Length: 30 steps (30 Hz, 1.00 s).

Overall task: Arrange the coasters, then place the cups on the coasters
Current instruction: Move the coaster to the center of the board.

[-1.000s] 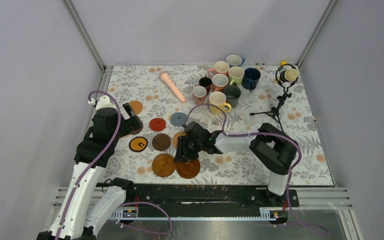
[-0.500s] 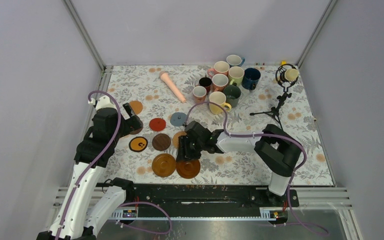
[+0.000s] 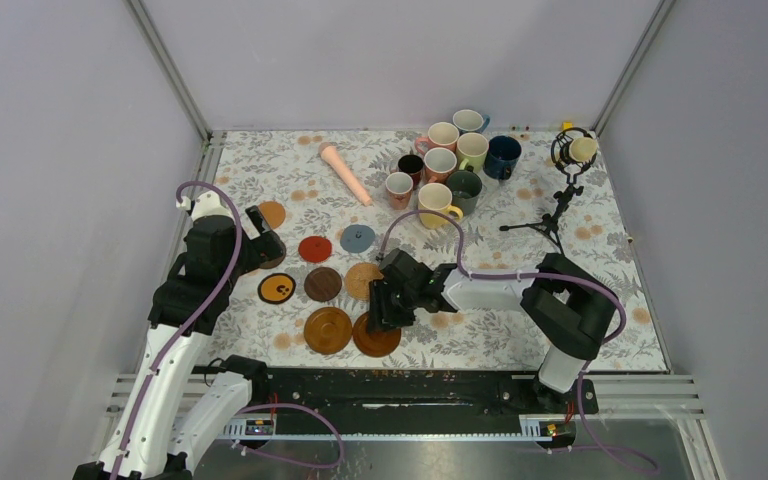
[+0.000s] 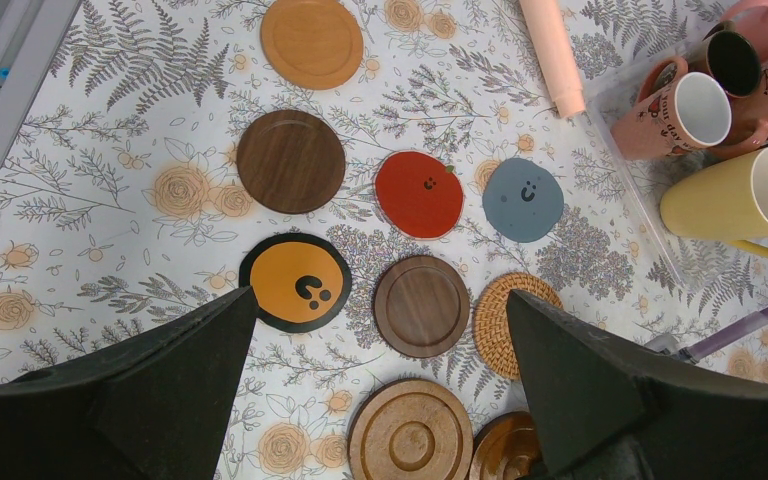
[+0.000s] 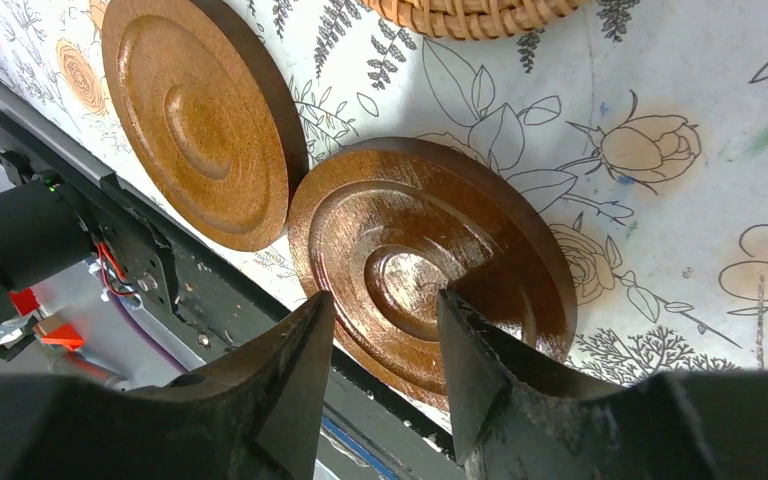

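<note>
Nearest the arms, the right gripper [image 3: 385, 305] hangs over a glossy brown coaster [image 5: 430, 250] at the front edge of the desk [image 3: 600, 300]. Its fingers are part-way apart and hold nothing, their tips just above the disc's near rim. A ridged coaster [image 3: 327, 330] lies touching, or all but touching, the glossy one on the left. Beyond these, seven more coasters [image 4: 420, 305] lie flat in loose rows. The left gripper [image 4: 380, 300] hovers high above them, fingers spread wide and empty. At the far side the cups [image 3: 450, 165] stand bunched together, none on a coaster. The arranging looks well advanced, perhaps with spacing to tidy; every cup has yet to be placed.
</note>
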{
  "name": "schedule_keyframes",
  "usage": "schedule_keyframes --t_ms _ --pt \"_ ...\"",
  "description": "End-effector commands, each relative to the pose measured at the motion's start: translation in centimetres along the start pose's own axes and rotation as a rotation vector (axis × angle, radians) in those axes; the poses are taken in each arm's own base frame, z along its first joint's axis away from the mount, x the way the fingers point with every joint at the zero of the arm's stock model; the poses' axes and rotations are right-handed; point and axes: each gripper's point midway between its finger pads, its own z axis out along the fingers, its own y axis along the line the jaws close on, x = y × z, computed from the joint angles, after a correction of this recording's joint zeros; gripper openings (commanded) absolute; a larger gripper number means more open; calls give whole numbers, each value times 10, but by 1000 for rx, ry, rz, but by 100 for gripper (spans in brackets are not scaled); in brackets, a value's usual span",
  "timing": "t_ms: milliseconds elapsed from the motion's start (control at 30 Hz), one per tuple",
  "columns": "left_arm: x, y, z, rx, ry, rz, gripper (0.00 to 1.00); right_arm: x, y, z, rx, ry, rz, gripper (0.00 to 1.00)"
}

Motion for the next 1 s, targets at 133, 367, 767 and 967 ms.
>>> schedule_keyframes --t_ms 133,367,767,967 --pt "-11 -3 -2 5 -40 -7 99 2 -15 -1 62 -24 -19 50" --pt "-11 -1 -1 -1 -44 -6 99 -6 -17 6 84 -41 -46 49" --pt "-9 2 4 -21 -46 -10 99 -15 -17 18 101 -39 -118 49" --pt "-5 3 12 -41 -32 -14 99 -24 0 -3 49 -83 -148 49"
